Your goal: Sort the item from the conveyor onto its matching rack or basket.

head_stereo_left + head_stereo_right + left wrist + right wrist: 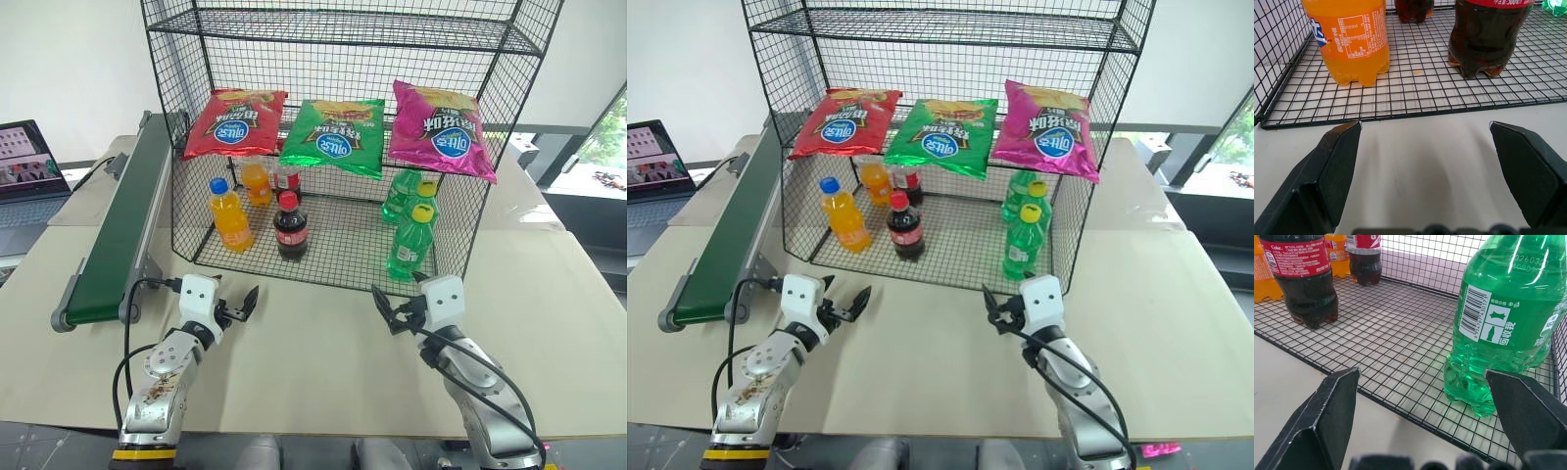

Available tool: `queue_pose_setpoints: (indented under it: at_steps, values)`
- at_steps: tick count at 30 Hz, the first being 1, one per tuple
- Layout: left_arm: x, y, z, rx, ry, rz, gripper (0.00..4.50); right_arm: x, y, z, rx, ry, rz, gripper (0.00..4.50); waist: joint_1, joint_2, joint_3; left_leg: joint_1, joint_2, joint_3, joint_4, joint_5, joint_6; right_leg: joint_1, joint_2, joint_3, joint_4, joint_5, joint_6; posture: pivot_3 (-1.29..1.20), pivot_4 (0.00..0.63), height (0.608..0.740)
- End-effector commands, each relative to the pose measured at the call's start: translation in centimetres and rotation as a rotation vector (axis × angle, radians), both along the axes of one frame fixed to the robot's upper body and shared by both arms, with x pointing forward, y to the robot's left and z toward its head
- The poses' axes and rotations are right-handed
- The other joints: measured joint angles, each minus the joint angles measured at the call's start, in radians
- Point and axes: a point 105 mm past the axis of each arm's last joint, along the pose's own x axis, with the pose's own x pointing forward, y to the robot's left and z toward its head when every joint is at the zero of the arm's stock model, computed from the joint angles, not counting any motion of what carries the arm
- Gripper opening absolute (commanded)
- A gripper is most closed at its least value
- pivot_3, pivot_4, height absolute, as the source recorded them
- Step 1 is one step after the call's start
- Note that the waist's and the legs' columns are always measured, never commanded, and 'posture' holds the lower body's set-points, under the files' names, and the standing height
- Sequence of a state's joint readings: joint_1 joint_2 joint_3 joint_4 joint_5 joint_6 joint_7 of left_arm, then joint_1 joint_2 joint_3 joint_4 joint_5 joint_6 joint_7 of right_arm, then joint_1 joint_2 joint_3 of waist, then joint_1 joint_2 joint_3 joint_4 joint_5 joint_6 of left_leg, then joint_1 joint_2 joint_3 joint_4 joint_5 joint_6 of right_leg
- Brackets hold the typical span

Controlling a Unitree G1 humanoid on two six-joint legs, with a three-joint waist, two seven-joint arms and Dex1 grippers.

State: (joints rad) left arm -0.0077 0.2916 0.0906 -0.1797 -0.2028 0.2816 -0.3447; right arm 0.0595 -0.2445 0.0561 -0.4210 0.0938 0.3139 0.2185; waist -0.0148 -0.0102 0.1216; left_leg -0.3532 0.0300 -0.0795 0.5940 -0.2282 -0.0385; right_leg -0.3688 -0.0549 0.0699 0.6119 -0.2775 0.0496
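The cola bottle, dark with a red cap and red label, stands upright on the bottom tier of the black wire rack, near its front edge; in the left wrist view the cola bottle is just beyond the fingers. A second cola bottle stands behind it. The green conveyor runs along the rack's left side with nothing on its belt. My left gripper is open over the table before the rack, empty. My right gripper is open too, empty, facing the green bottles.
An orange-drink bottle stands left of the cola; green bottles stand at the rack's right. Three chip bags lie on the middle tier. A laptop sits far left. Bare tabletop lies between my grippers.
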Motion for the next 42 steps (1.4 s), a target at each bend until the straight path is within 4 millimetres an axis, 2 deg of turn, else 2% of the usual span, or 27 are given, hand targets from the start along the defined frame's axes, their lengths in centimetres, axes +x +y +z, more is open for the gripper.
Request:
queue_pose_setpoints:
  at_steps: [1,10,42]
  values:
    - [0.17,0.10,1.52,0.011,-0.064,-0.009,4.46,-0.12,0.12,1.26,0.006,-0.060,0.013,4.50,0.000,0.000,0.000,0.000,0.000,0.000,0.000,0.000,0.000,0.000,0.000,0.000,0.000,0.000,0.000,0.00,0.150,0.738]
    - [0.05,0.60,1.49,0.010,-0.072,0.014,4.46,-0.37,0.37,1.27,0.004,-0.061,0.031,4.50,0.000,0.000,0.000,0.000,0.000,0.000,0.000,0.000,0.000,0.000,0.000,0.000,0.000,0.000,0.000,0.00,0.150,0.738]
    - [0.23,0.21,1.77,-0.002,-0.074,-0.004,4.46,-0.06,0.51,1.24,0.006,-0.060,0.035,4.50,0.000,0.000,0.000,0.000,0.000,0.000,0.000,0.000,0.000,0.000,0.000,0.000,0.000,0.003,-0.005,0.00,0.150,0.738]
